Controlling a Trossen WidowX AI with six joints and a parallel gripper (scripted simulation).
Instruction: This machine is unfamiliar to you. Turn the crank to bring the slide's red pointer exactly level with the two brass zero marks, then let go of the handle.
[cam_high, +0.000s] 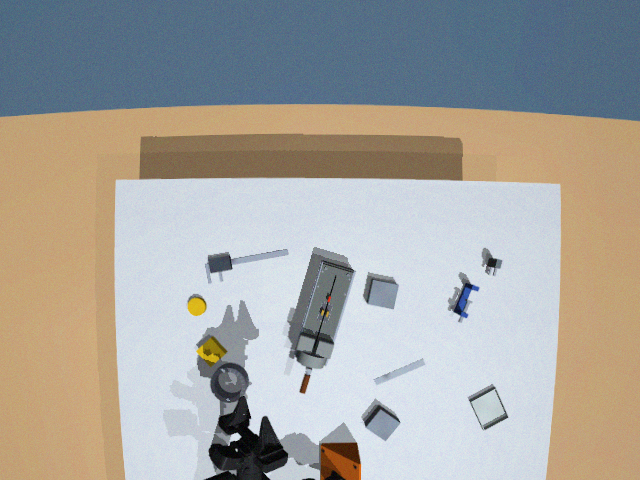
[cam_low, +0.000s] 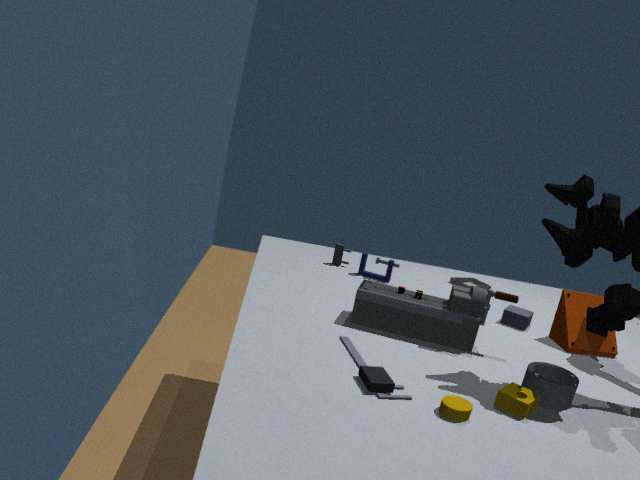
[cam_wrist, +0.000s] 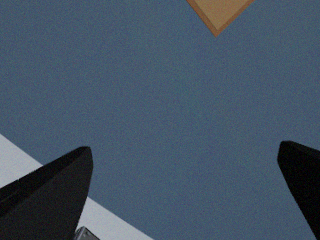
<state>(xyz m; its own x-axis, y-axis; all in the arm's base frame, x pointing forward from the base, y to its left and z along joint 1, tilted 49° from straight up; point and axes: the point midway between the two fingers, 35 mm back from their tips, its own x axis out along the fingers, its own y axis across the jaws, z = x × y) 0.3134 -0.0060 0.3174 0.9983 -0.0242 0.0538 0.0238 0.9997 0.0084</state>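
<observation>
The grey machine (cam_high: 341, 310) (cam_low: 408, 322) stands mid-table; its corner shows at the bottom of the wrist view. Its crank has an orange-brown handle (cam_high: 305, 383) (cam_low: 506, 297) at the end nearer the arm. The red pointer (cam_high: 328, 298) (cam_low: 401, 289) sits off the brass zero marks (cam_high: 324, 313) (cam_low: 418, 293), on the side away from the crank. My gripper (cam_high: 253, 407) (cam_low: 545, 203) (cam_wrist: 187, 154) is open and empty, raised high above the table. In the top view it is left of and below the handle, touching nothing.
In the top view, a dark round cup (cam_high: 213, 383) (cam_low: 560, 392), a yellow block (cam_high: 219, 350) (cam_low: 506, 404), a yellow disc (cam_high: 196, 305) (cam_low: 455, 407) and a dark block with bars (cam_high: 220, 262) (cam_low: 376, 378) lie left of the machine. Grey blocks and a blue clamp (cam_high: 465, 299) lie right.
</observation>
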